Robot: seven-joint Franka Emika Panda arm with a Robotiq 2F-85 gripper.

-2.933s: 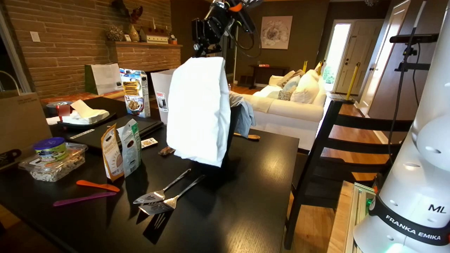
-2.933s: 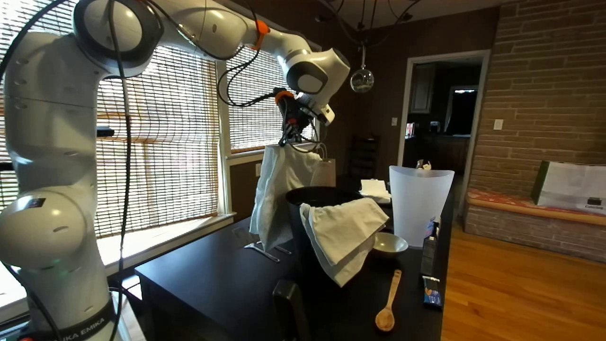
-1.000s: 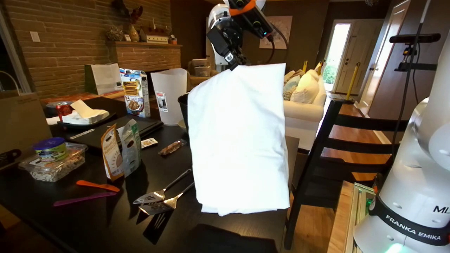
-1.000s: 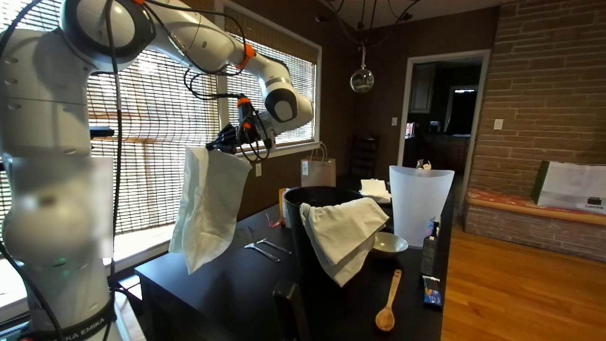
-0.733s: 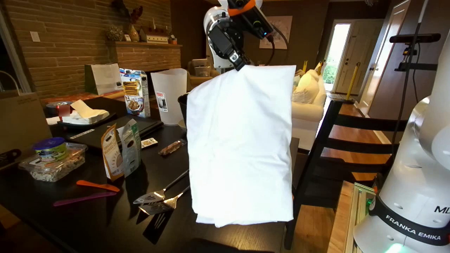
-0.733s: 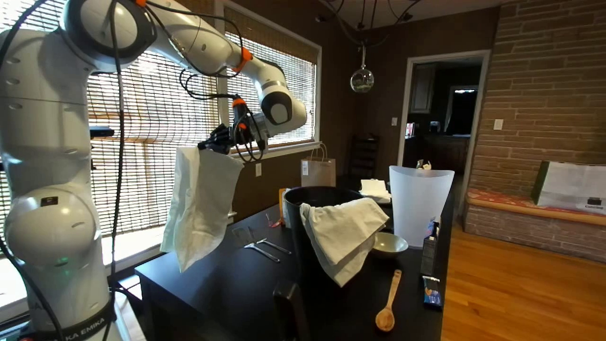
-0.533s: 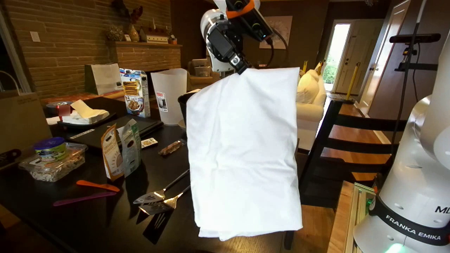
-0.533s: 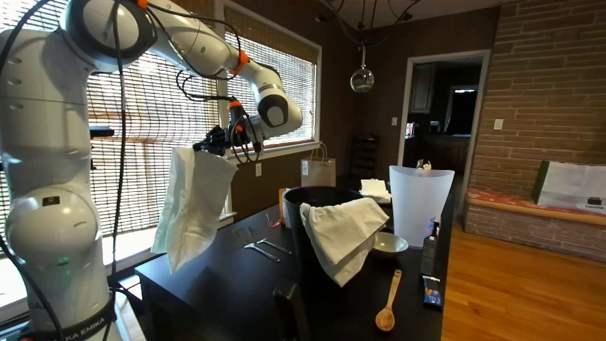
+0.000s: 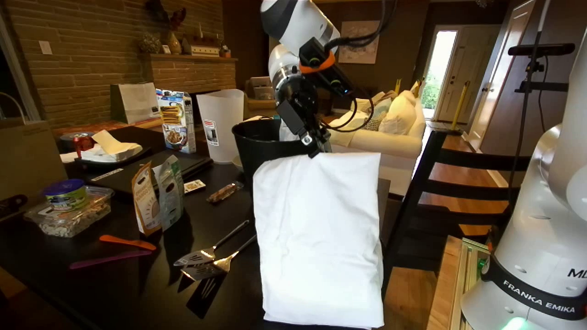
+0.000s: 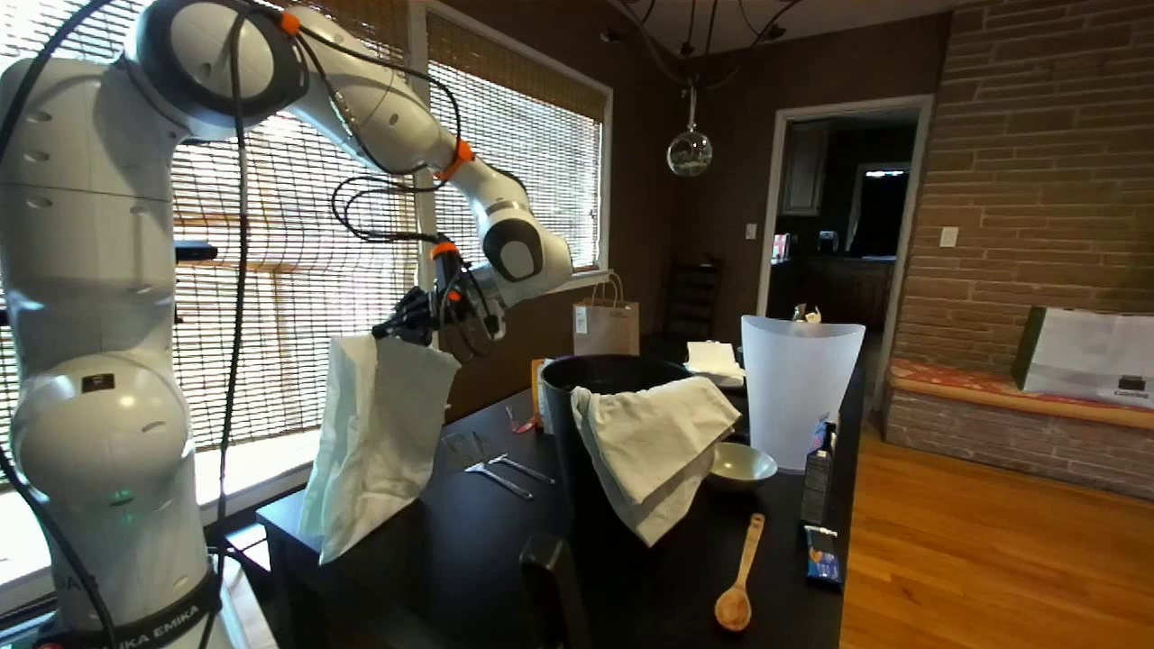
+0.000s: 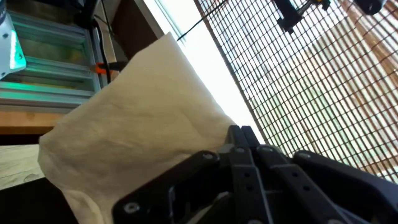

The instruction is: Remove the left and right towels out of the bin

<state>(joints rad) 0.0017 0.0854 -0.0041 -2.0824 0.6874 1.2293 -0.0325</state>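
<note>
- White towel (image 9: pixel 318 243): directly below the claw (image 11: pixel 241 129), draping in a broad, lightly creased panel.
- Claw itself: pinched tight on that towel's upper edge, its jaws drawn together in the wrist view.
- Black table (image 10: pixel 478 523): under the claw; I cannot tell whether the white towel's lower edge touches it.
- Black bin (image 9: pixel 252 149): upright on the table, apart from the claw and behind it in an exterior view.
- Pale towel (image 10: pixel 654 442): folded over the bin's rim on the side away from the claw, hanging down the outer wall.
- 2 metal spatulas (image 9: pixel 205 271): lower than the claw, on the table beside the hanging white towel.
- 2 snack pouches (image 9: pixel 169 197): standing on the table, lower than the claw and well apart from it.
- Bowl (image 10: pixel 744 464): past the bin from the claw, near the pale towel.
- Wooden spoon (image 10: pixel 734 608): lying on the table, well apart from the claw.
- Translucent container (image 10: pixel 798 397): upright, farther from the claw than the bin.
- Woven blind (image 11: pixel 311 77): beyond the claw in the wrist view, light coming through.
- Robot arm (image 10: pixel 388 108): arched above the claw.
</note>
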